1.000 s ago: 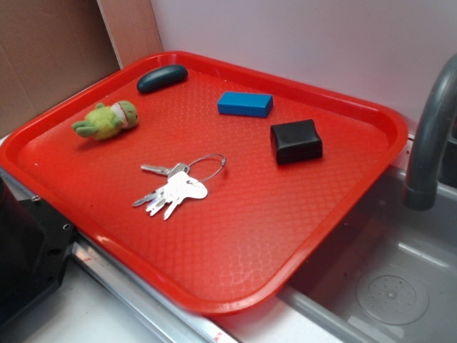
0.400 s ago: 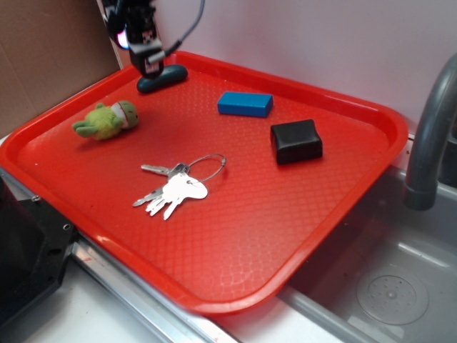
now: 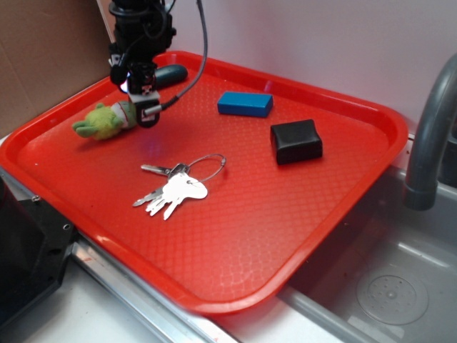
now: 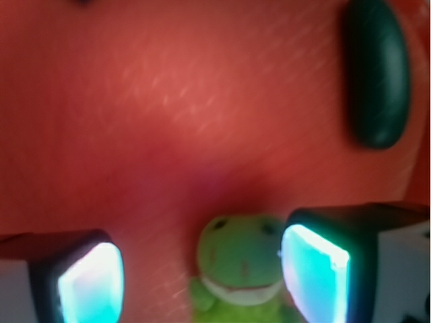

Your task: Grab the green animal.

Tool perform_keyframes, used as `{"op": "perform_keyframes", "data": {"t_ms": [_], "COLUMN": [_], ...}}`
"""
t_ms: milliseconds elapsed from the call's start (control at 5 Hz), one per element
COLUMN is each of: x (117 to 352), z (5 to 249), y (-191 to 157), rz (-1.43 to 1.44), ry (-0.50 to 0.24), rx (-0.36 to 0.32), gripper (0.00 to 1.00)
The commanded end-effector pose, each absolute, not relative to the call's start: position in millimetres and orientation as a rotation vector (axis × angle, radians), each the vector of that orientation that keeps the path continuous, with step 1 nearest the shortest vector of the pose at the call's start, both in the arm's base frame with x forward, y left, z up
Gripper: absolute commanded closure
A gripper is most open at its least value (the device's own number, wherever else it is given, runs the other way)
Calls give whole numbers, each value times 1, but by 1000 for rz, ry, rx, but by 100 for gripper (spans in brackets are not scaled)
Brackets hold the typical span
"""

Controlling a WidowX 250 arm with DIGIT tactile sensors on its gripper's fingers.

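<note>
The green animal (image 3: 102, 121), a small fuzzy yellow-green plush with a white-and-red band, lies at the left of the red tray (image 3: 271, 221). My gripper (image 3: 146, 113) hangs low over the plush's banded right end, open. In the wrist view the green animal (image 4: 242, 259) shows between the two glowing pads (image 4: 91, 282), nearer the right one, with a wide gap to the left one. Neither pad clearly touches it, and its lower body is cut off by the frame's edge.
A dark teal oval object (image 3: 170, 73) lies just behind the gripper, dark teal oval object (image 4: 377, 74) at the upper right in the wrist view. A blue block (image 3: 245, 104), a black block (image 3: 295, 141) and keys (image 3: 175, 187) share the tray. A faucet (image 3: 428, 143) and sink (image 3: 385, 286) are on the right.
The gripper came into view at the tray's far left corner, then moved from the teal oval object toward the front and down over the green animal. The objects have not moved.
</note>
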State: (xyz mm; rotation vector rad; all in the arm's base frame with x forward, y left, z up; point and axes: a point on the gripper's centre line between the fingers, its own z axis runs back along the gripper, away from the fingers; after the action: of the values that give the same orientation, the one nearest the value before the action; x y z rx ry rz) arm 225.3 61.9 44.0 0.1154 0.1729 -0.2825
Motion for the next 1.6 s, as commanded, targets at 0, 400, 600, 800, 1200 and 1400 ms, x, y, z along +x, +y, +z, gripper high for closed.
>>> {"op": "perform_keyframes", "data": {"t_ms": [0,400,600,800,1200,1400], "x": [204,194,194,195,211,191], "z": [53,16,19,23,100,152], "y": [76,89,87,84,54,13], "rz": [-277,-242,-247,-259,-161,-64], "ry": [193,297,296,284,24,-85], "rx": [118,103,108,102,61,64], "gripper": [0,100,100,100,100,100]}}
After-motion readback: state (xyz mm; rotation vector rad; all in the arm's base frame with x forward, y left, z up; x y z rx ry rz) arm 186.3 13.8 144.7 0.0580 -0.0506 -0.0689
